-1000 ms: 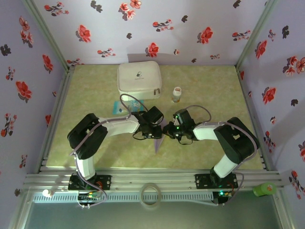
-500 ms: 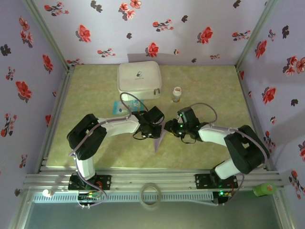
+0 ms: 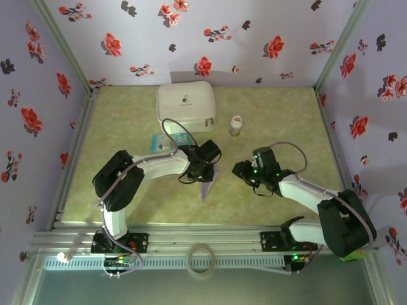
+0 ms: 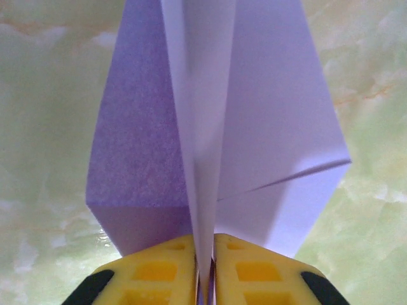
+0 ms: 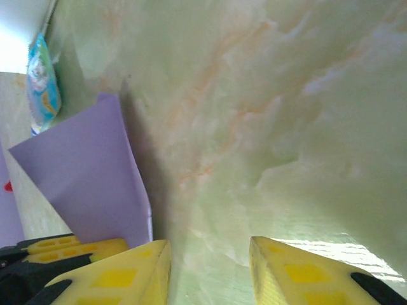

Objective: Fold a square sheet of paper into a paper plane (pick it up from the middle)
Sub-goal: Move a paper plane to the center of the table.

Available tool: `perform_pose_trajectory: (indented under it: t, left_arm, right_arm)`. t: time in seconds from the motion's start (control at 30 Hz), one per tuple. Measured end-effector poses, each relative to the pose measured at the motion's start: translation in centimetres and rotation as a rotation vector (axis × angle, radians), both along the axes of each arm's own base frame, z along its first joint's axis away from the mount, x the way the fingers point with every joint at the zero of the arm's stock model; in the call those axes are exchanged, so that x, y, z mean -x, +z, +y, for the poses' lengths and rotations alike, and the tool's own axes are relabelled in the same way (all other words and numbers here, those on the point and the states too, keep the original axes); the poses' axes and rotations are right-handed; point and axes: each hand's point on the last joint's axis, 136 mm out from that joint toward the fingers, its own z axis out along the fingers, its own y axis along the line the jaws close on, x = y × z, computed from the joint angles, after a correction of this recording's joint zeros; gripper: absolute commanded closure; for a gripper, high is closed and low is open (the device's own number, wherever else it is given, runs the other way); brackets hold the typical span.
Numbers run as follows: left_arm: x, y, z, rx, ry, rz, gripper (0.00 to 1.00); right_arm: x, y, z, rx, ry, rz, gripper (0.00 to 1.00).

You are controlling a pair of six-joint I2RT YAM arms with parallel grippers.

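The lavender paper plane (image 3: pixel 208 184) stands on edge over the green table, its point toward the near side. My left gripper (image 3: pixel 204 168) is shut on its centre fold. In the left wrist view the folded wings of the plane (image 4: pixel 267 127) spread to both sides above the yellow fingers (image 4: pixel 159 270), and the left gripper (image 4: pixel 205 270) pinches the middle layers. My right gripper (image 3: pixel 240 170) is to the right of the plane, apart from it. The right wrist view has the right gripper (image 5: pixel 210 270) open with bare table between its fingers, and the lavender paper (image 5: pixel 89 178) lies to its left.
A white zip case (image 3: pixel 186 105) sits at the back of the table with a small bottle (image 3: pixel 236 125) to its right. A teal-and-white packet (image 3: pixel 159 142) lies behind the left arm, and the packet (image 5: pixel 43 82) is far left in the right wrist view. A tape ring (image 3: pixel 201 259) rests on the front rail.
My right gripper has opened, let go of the plane and drawn back to the right. The left gripper keeps its hold and the plane has shifted slightly left.
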Motion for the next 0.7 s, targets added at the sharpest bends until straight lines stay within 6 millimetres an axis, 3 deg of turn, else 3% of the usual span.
perform_pose_trajectory:
  t: [0.7]
  left_arm:
    - [-0.2, -1.5, -0.4, -0.046, -0.006, 0.027, 0.84]
  right_arm:
    - [0.3, -0.5, -0.1, 0.008, 0.0, 0.017, 0.62]
